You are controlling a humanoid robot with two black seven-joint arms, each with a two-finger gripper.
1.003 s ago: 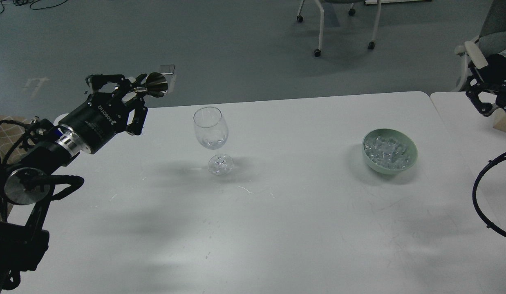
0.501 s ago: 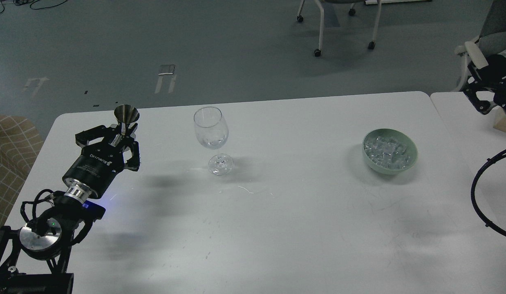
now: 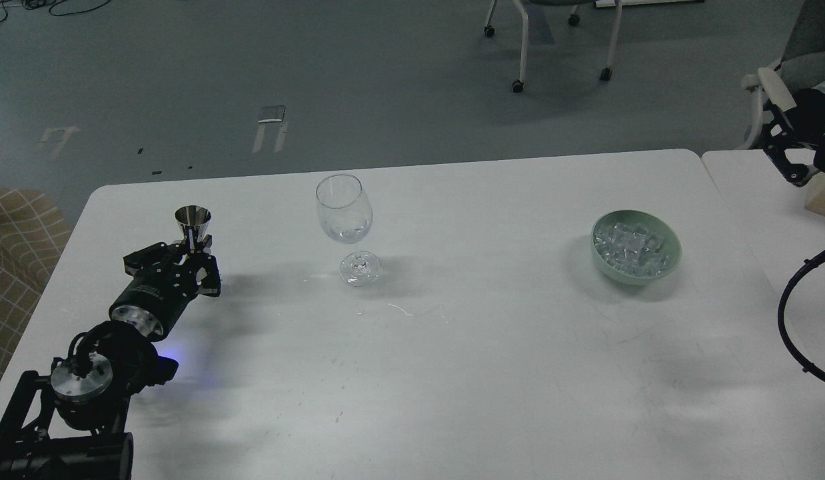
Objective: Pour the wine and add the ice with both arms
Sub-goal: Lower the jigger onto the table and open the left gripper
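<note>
A clear wine glass (image 3: 344, 212) stands upright on the white table (image 3: 452, 333), left of centre. A small amount of clear wine (image 3: 346, 233) lies in its bowl. My left gripper (image 3: 191, 257) is low over the table's left side and is shut on a small metal jigger (image 3: 192, 222). The jigger is upright with its mouth up, well left of the glass. A pale green bowl (image 3: 672, 257) at the right holds a heap of clear ice cubes (image 3: 631, 248). My right gripper (image 3: 796, 170) is dark at the far right edge, beyond the bowl, and its fingers cannot be told apart.
A second white table (image 3: 752, 200) adjoins on the right. A looped black cable (image 3: 796, 333) of my right arm hangs at the right edge. Office chairs (image 3: 552, 40) stand on the grey floor behind. A checked tan seat (image 3: 19, 240) is at the left.
My left arm has swung the jigger back from its tipped position near the glass, turned it upright and lowered it to the table's left side. The glass, bowl and right arm have barely moved.
</note>
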